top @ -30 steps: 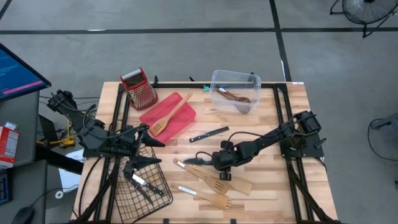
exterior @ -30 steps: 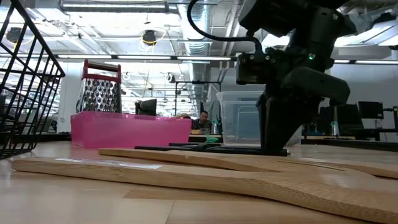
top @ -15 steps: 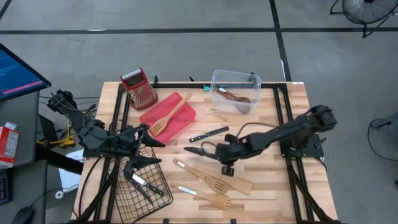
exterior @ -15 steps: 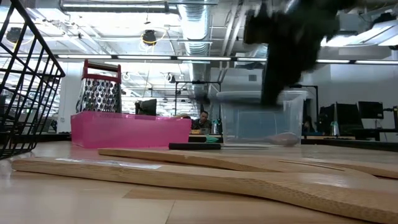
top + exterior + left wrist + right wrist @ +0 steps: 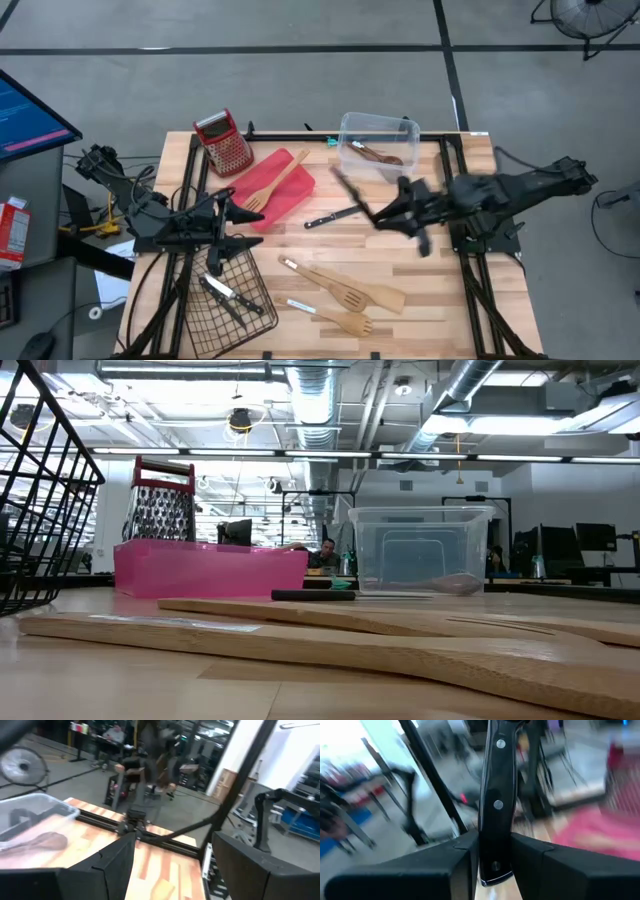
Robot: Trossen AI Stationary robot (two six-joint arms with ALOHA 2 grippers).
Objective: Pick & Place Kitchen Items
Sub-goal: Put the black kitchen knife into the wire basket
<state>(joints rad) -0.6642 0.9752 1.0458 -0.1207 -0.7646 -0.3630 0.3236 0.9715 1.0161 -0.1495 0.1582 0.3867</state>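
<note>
A black-handled knife [image 5: 496, 805] is being held tight between the fingers of the right pincer [image 5: 392, 212], just right of the middle of the high view. It is being gripped by the handle, probably so the sharp blade is kept away from the fingers, and it is being carried in the air beside the clear plastic bin [image 5: 406, 130] (a wooden spoon [image 5: 383, 156] is already lying in there), so the bin is likely where it is being taken.

The left pincer [image 5: 222, 229] is being held wide open with nothing in it, at the left of the high view, just above the wire basket [image 5: 256, 278]. A knife [image 5: 219, 290] is lying in that basket, so that is probably another place for putting things.

More items are being left on the counter [image 5: 440, 300] for later: another knife [image 5: 335, 215] near the middle, three wooden utensils [image 5: 350, 288] at the lower middle, and one spatula [image 5: 272, 187] resting on the red tray [image 5: 295, 185].

No writing or label is being shown clearly enough to be read.
</note>
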